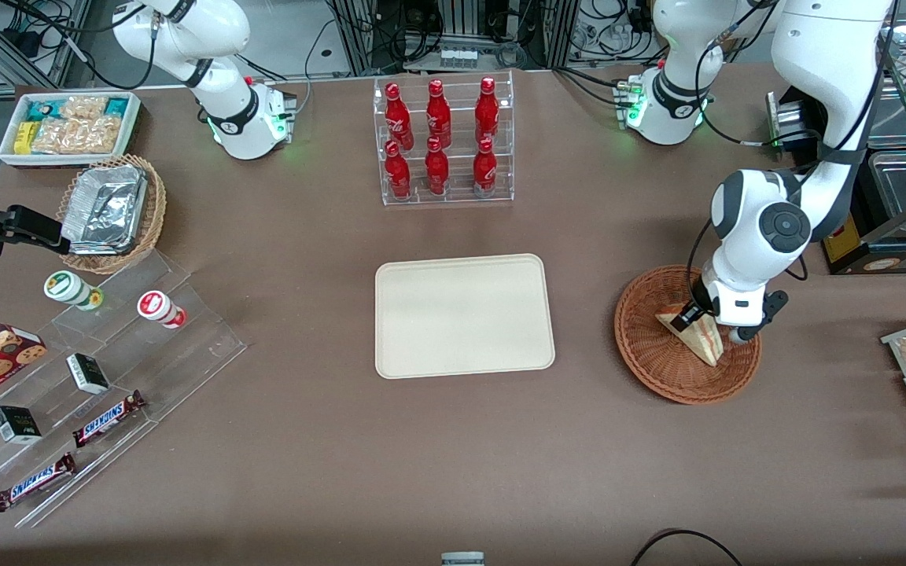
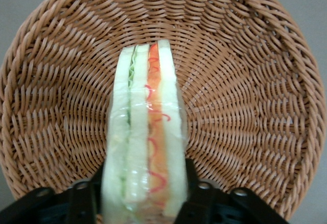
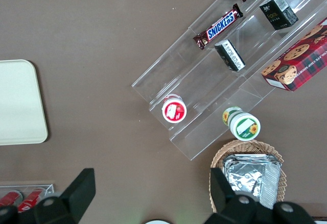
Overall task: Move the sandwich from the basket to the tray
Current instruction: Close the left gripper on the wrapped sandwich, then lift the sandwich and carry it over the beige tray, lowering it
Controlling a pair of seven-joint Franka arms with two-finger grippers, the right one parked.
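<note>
One step looks done: the left gripper [image 2: 144,196] sits low over the basket [image 1: 650,369], its two fingers [image 2: 82,198] pressed against the flat bread faces of the sandwich [image 2: 145,132], clamped on it. By my reading the lift has not begun, since the wedge lies within the basket's rim in the front view, on the weave or barely off it. Left to do are the lift, the carry toward the parked arm's end of the table, and the release on the tray [image 1: 465,314], which is bare and well apart from the basket.

The sandwich [image 1: 697,336] is a triangular wedge in clear, glossy film, with pale bread slices and green, orange-pink and red filling in stripes along its cut edge. It looks soft, so a hard squeeze may dent it. The basket is round, shallow, reddish-brown wicker with a ribbed, radiating weave. The tray is smooth cream plastic, rectangular, with rounded corners and a low rim.
</note>
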